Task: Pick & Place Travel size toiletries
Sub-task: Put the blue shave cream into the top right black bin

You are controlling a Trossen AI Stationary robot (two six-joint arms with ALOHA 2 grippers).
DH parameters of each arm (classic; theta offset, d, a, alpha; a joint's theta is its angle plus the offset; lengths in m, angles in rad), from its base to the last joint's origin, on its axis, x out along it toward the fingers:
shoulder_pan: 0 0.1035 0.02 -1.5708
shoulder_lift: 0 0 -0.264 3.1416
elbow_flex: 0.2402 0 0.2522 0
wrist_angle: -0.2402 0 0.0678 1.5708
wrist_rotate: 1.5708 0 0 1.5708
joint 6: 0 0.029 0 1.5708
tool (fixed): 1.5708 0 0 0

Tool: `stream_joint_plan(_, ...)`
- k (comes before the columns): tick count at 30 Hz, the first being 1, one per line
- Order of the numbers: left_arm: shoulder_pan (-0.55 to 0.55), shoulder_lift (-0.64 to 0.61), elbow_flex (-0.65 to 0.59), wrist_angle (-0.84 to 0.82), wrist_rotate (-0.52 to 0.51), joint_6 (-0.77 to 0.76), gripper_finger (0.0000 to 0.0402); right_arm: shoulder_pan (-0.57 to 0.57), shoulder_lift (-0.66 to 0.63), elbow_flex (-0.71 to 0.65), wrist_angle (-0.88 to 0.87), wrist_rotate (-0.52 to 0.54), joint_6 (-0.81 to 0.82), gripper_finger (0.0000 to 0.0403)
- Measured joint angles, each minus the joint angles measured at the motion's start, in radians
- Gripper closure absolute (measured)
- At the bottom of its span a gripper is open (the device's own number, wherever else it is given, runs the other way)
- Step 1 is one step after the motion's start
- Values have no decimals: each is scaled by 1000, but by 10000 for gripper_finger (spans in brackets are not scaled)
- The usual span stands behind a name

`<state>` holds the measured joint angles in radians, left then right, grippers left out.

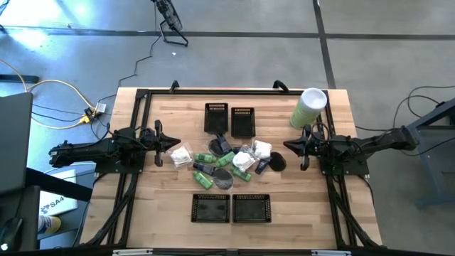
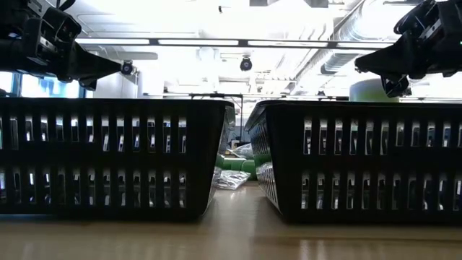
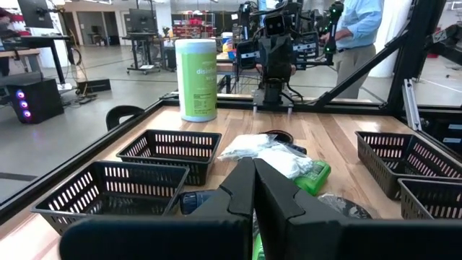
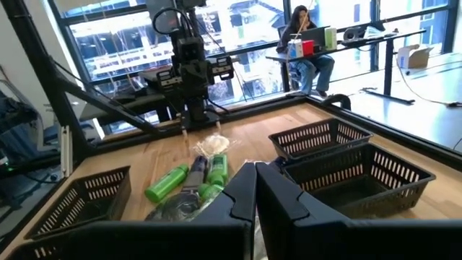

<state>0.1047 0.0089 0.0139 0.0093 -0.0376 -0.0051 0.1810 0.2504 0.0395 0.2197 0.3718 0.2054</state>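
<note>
The travel size toiletries (image 1: 227, 162) lie in a heap on the middle of the table: green bottles (image 1: 211, 158), white crinkly packets (image 1: 182, 155), a grey disc (image 1: 224, 178) and a dark piece (image 1: 276, 162). My left gripper (image 1: 174, 144) hangs shut above the heap's left end, by the white packets, and holds nothing. My right gripper (image 1: 286, 147) hangs shut above the heap's right end, over the dark piece, also with nothing in it. In the left wrist view a white packet (image 3: 266, 150) and a green tube (image 3: 315, 177) lie beyond the fingers. Green bottles (image 4: 170, 184) show in the right wrist view.
Two black mesh baskets (image 1: 229, 121) stand at the far side of the heap and two more (image 1: 232, 208) at the near side. A tall pale-green cylinder with a white lid (image 1: 309, 107) stands at the far right. People are in the room beyond the table.
</note>
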Motion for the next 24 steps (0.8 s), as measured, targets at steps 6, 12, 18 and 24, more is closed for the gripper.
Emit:
stream_joint_plan(6,0,0,0,0,0,0,402,0,85,26,48,31,-18,400)
stream_joint_plan(12,0,0,0,0,0,0,402,0,150,67,51,41,-88,400)
stream_joint_plan(18,0,0,0,0,0,0,402,-1,169,73,157,125,-131,400)
stream_joint_plan(24,0,0,0,0,5,-2,402,-20,196,74,165,133,-159,401)
